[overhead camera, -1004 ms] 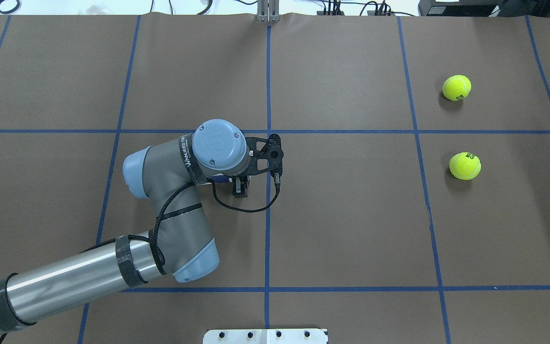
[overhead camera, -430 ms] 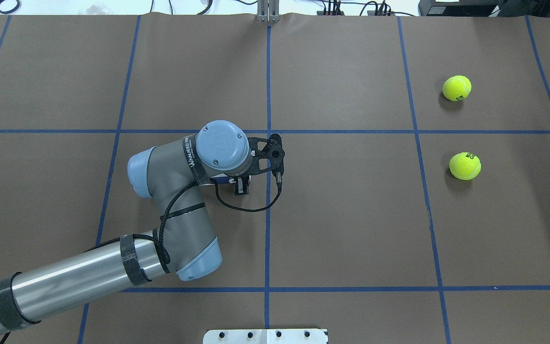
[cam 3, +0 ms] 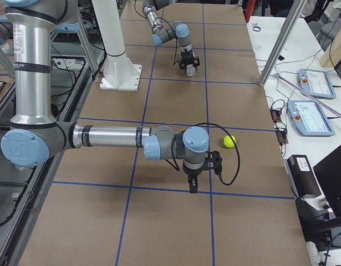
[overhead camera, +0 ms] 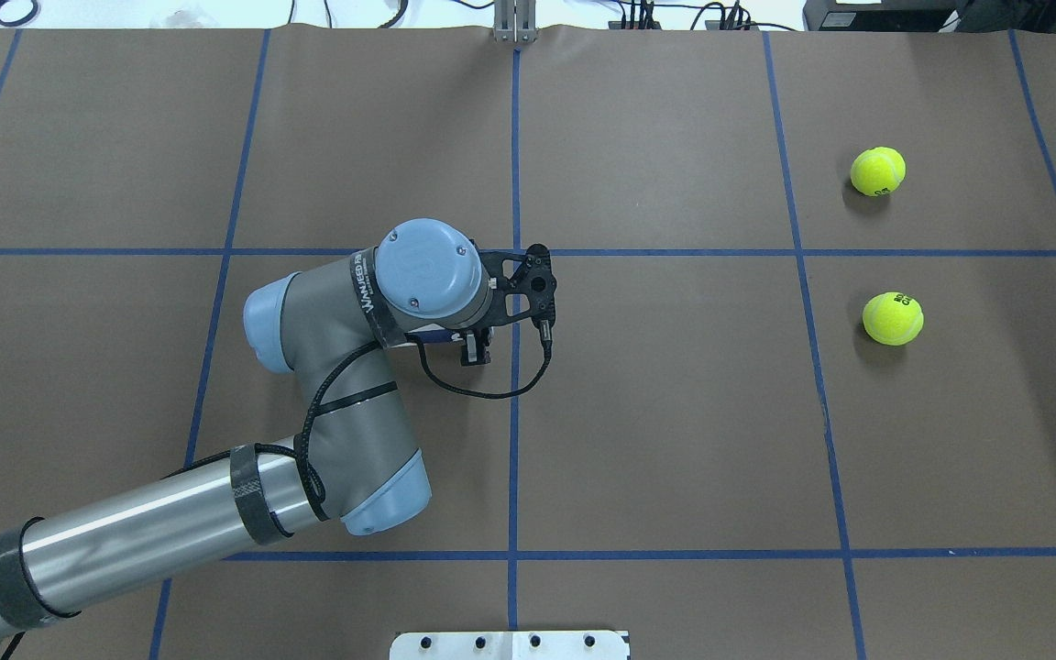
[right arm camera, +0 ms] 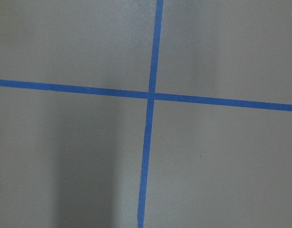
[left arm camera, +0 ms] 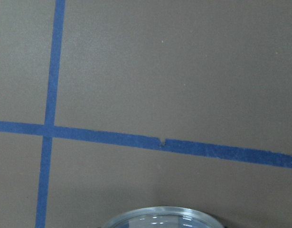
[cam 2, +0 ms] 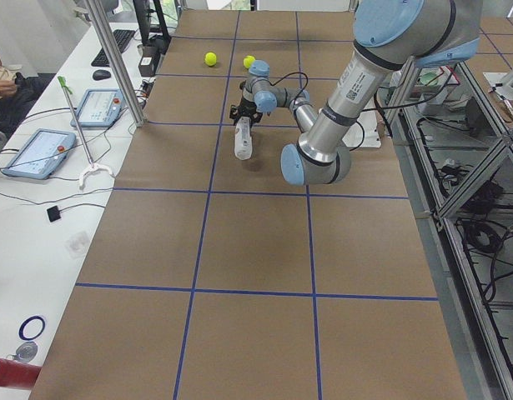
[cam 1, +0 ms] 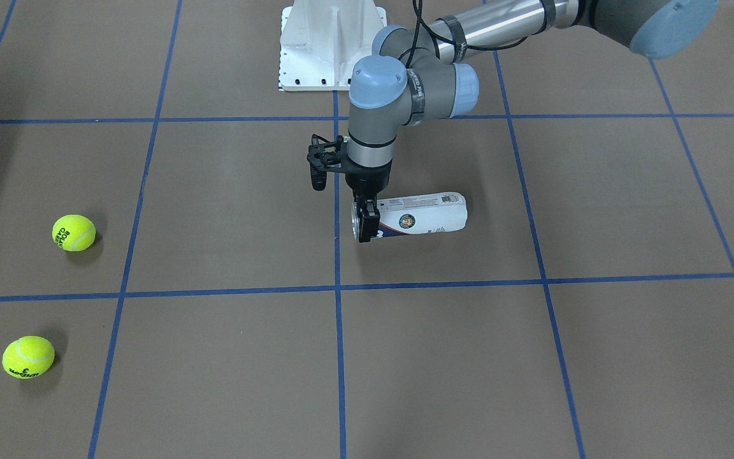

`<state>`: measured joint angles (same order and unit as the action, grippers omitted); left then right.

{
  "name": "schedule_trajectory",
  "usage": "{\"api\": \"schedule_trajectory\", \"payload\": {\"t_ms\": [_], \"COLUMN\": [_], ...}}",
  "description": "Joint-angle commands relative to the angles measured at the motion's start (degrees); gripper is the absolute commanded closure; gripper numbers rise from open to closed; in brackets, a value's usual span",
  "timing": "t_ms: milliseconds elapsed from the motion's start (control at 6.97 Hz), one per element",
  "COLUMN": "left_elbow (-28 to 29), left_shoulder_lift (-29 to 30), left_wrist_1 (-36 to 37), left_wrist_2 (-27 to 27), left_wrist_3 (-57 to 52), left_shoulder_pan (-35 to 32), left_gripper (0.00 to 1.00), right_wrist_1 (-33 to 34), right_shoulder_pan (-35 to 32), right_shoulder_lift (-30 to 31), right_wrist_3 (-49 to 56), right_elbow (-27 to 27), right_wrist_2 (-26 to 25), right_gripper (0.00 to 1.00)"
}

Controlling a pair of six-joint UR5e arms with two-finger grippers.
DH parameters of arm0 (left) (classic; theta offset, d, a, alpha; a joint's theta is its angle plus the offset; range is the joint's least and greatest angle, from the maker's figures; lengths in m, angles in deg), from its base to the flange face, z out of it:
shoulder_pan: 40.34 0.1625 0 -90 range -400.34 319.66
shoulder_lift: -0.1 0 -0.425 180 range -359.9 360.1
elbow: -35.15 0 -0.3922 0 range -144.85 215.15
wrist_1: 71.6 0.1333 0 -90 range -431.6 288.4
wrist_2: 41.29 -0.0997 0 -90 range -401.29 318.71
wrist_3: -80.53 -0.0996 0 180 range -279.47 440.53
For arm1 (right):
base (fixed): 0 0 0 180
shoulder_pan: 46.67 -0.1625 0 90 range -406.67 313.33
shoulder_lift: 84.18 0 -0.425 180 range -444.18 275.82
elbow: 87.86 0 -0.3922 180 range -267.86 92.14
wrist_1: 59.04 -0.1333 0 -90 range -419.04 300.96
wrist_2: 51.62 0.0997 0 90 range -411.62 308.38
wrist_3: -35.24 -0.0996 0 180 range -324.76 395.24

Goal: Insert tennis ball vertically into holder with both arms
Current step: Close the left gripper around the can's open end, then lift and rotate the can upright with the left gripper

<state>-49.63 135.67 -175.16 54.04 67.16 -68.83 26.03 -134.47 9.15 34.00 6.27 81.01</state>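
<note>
The holder (cam 1: 424, 213), a clear can with a white and navy label, lies on its side near the table's middle. My left gripper (cam 1: 366, 224) points down at the holder's open end and is shut on the rim. The overhead view shows only the left gripper's (overhead camera: 476, 349) tips below the wrist, and the holder is almost hidden under the arm. In the left wrist view the holder's metal rim (left arm camera: 160, 214) shows at the bottom edge. Two yellow tennis balls (overhead camera: 877, 170) (overhead camera: 893, 318) rest far to the right. My right gripper (cam 3: 193, 187) hangs over bare table; it is empty, but I cannot tell whether it is open or shut.
The white pedestal base (cam 1: 329, 44) stands at the robot's side of the table. Blue tape lines cross the brown table cover. In the front view the tennis balls (cam 1: 74, 232) (cam 1: 28, 357) lie at the left. Tablets and cables sit beyond the table's far edge.
The left wrist has shifted slightly right and away from the robot, and its fingertips sit further under the wrist. The balls have not moved.
</note>
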Motion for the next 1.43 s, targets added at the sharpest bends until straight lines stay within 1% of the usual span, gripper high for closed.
{"api": "schedule_trajectory", "payload": {"t_ms": [0, 143, 287, 430, 573, 860, 1004, 1147, 1290], "left_elbow": [-6.2, -5.9, -5.8, -5.0, -2.1, 6.8, 9.6, 11.4, 13.8], "left_shoulder_lift": [0.4, 0.2, 0.3, 0.2, 0.3, 0.3, 0.2, 0.2, 0.3], "left_wrist_1": [-5.8, -15.0, -22.1, -30.3, -40.2, -63.0, -72.5, -79.4, -85.3], "left_wrist_2": [1.7, 6.2, 7.8, 8.0, 8.1, 8.1, 7.6, 5.1, 1.3], "left_wrist_3": [1.9, 6.4, 10.5, 12.6, 15.0, 20.8, 25.0, 28.3, 28.8], "left_shoulder_pan": [-2.6, -4.5, -5.3, -5.4, -5.4, -5.2, -5.3, -5.3, -5.1], "left_gripper": [0.26, 0.26, 0.26, 0.27, 0.27, 0.28, 0.29, 0.29, 0.29], "right_wrist_1": [-0.1, 0.0, 0.0, 0.0, 0.0, 0.0, 0.0, 0.0, 0.0], "right_shoulder_pan": [0.0, 0.0, 0.0, 0.0, 0.0, 0.0, 0.0, 0.0, 0.0], "right_shoulder_lift": [-0.1, -0.1, -0.1, -0.1, -0.1, -0.1, -0.1, -0.1, -0.2], "right_wrist_3": [-0.1, 0.0, 0.0, -0.1, 0.0, -0.1, 0.0, -0.1, 0.0], "right_elbow": [0.0, 0.0, 0.0, 0.0, 0.0, 0.0, 0.2, 0.4, 0.4], "right_wrist_2": [0.0, 0.0, 0.0, 0.0, 0.0, 0.0, 0.0, 0.0, 0.0], "right_gripper": [0.00, 0.00, 0.00, 0.00, 0.01, 0.00, 0.00, 0.01, 0.00]}}
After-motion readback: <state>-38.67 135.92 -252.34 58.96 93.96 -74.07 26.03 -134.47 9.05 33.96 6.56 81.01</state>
